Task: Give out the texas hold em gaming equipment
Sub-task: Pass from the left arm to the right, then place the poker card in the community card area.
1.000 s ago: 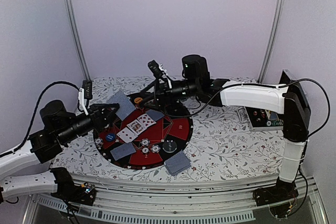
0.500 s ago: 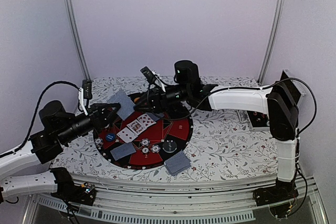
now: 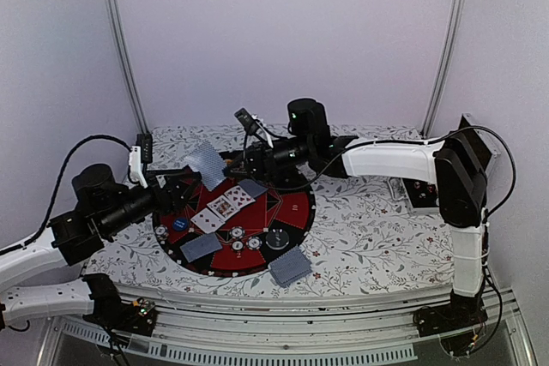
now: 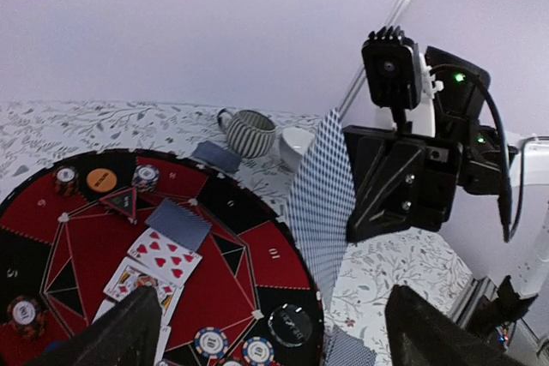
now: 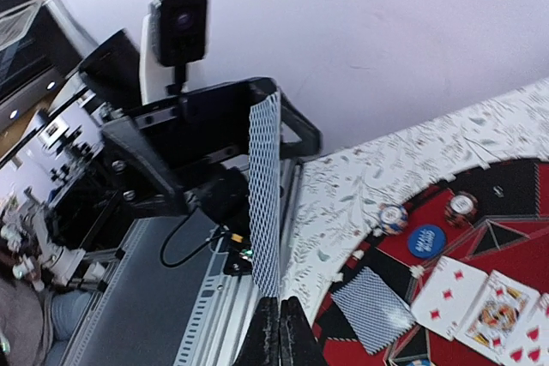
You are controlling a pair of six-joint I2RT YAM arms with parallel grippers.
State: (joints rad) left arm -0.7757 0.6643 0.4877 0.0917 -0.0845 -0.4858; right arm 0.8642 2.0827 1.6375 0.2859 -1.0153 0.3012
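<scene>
Above mat point(image 3: 292, 207) edge: card point(image 4: 322, 203), shifted slightly rightward since previous frame, pinched upright by right gripper point(image 5: 276, 332); left gripper point(image 4: 279, 319) jaws wide, empty.

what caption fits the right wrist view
Right gripper pinches a card by one edge before the open left gripper, mat at right

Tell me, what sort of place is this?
Likely a robotics test cell, not a casino: two robot arms bolted to a floral table, bare walls with metal rails, a poker mat holding cards and chips.

L arm point(image 3: 26, 265): white links, blk joints, blk cable | R arm point(image 3: 395, 159): same, green LED | R claw point(image 5: 276, 332): blk
</scene>
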